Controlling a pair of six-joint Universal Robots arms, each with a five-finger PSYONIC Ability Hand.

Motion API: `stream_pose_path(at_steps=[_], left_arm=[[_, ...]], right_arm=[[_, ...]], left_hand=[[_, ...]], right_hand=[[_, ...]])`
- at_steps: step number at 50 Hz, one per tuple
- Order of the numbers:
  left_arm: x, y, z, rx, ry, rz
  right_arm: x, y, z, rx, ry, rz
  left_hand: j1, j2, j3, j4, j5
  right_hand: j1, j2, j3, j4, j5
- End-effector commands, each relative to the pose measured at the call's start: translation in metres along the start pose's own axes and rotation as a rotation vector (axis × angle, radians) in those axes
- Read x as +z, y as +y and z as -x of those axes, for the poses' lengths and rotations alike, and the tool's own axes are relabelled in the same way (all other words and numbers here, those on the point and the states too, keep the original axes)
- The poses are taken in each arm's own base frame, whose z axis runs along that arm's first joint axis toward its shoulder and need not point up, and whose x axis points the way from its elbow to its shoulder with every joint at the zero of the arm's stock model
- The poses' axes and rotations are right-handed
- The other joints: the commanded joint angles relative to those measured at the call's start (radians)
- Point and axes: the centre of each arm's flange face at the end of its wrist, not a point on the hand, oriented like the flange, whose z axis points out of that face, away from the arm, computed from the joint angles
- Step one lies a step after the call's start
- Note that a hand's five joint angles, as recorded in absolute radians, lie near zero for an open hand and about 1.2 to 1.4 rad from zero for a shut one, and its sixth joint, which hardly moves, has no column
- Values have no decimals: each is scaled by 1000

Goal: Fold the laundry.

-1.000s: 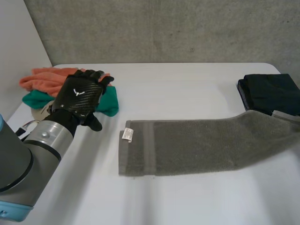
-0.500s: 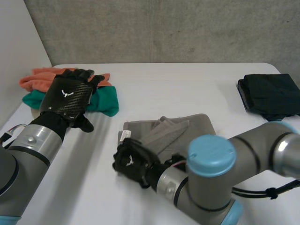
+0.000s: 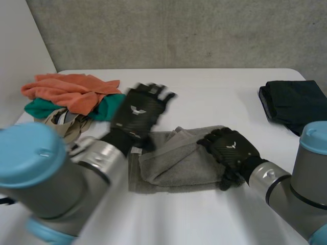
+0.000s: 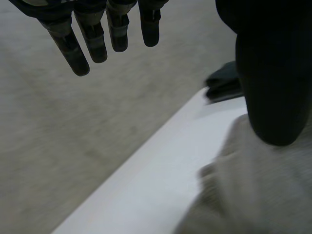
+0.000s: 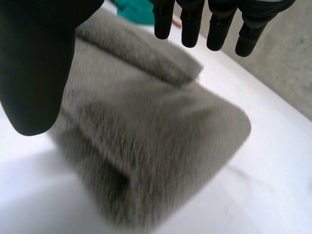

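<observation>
A grey towel (image 3: 176, 164) lies folded over in the middle of the white table (image 3: 214, 97), its upper layer rumpled. My left hand (image 3: 139, 112) hovers open over the towel's far left edge, fingers straight. In the left wrist view its fingers (image 4: 92, 41) are spread above the table's far edge, with the towel (image 4: 253, 195) under the thumb. My right hand (image 3: 231, 150) is moving, open, just above the towel's right fold. In the right wrist view the straight fingers (image 5: 195, 24) and thumb stand above the towel (image 5: 146, 146) and hold nothing.
A pile of loose laundry sits at the back left: orange cloth (image 3: 66, 89), teal cloth (image 3: 110, 108) and a beige piece (image 3: 61, 125). A dark folded stack (image 3: 294, 102) lies at the far right edge of the table.
The towel lay stretched out to the right; my right hand carried its right end over to the left, let go and drew back. My left hand swung from the laundry pile to the towel.
</observation>
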Motion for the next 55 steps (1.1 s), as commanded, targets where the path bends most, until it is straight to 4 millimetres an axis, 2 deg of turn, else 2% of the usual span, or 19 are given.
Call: stream_pose_path(at_steps=[1,5,14,15,17,20,21,24,31,34,39,42,46,49,50,52,53,54,55], left_arm=[[31,28,-55,-5,121,31],[57,53,-59,1,71,75],[82,83,-53,51,-21,143],[83,92,-45,77,-50,179],[83,97,-36,91,-90,208],[78,106,-9,122,-233,289],[73,104,3,132,-296,314],[66,96,14,134,-340,325],[38,70,13,138,-318,314],[30,64,12,138,-311,317],[7,52,12,137,-299,317],[-1,41,15,131,-306,296],[-10,27,22,123,-324,266],[-14,17,28,120,-342,242],[-15,16,30,119,-348,240],[-17,13,38,117,-372,238],[-18,13,41,116,-381,236],[-19,13,45,114,-392,238],[-20,13,47,115,-397,241]], right_arm=[[0,11,1,-42,12,14],[2,14,2,-48,32,24],[7,17,-2,-73,84,13],[8,17,-2,-74,88,13],[9,18,-2,-75,89,15],[10,19,-2,-77,88,18],[11,20,-3,-78,88,23],[16,28,-3,-89,84,49],[15,34,-8,-147,127,93],[12,33,-12,-166,153,107],[6,25,-24,-257,195,114],[5,19,-27,-349,195,124],[12,-8,-40,-527,261,80],[14,-30,-23,-608,249,4],[15,-48,2,-672,208,-76],[15,-64,28,-722,162,-163],[15,-69,39,-742,140,-200],[18,-71,64,-785,80,-263],[20,-70,78,-808,43,-293]], left_hand=[[3,-5,-11,-1,-26],[23,15,9,19,-6],[35,27,21,31,6],[52,45,39,48,24],[73,65,59,69,44],[67,60,53,63,38],[64,57,50,60,35],[58,51,45,54,30],[35,27,21,31,6],[35,27,21,31,6],[32,24,18,28,3],[20,13,6,16,-9],[11,4,-2,7,-17],[6,-2,-8,1,-23],[6,-2,-8,1,-23],[3,-5,-11,-1,-26],[3,-5,-11,-1,-26],[0,-8,-14,-4,-29],[0,-8,-14,-4,-29]], right_hand=[[41,59,61,59,43],[85,103,105,103,87],[282,299,301,300,284],[317,334,336,335,319],[361,379,381,379,363],[423,440,442,441,425],[452,470,472,470,454],[569,587,589,587,571],[919,936,938,937,921],[940,957,959,958,942],[1170,1188,1190,1188,1172],[1171,1188,1190,1189,1173],[1171,1188,1190,1189,1173],[1171,1188,1190,1189,1173],[1171,1188,1190,1189,1173],[1171,1188,1190,1189,1173],[1171,1188,1190,1189,1173],[1171,1188,1190,1189,1173],[1171,1188,1190,1189,1173]])
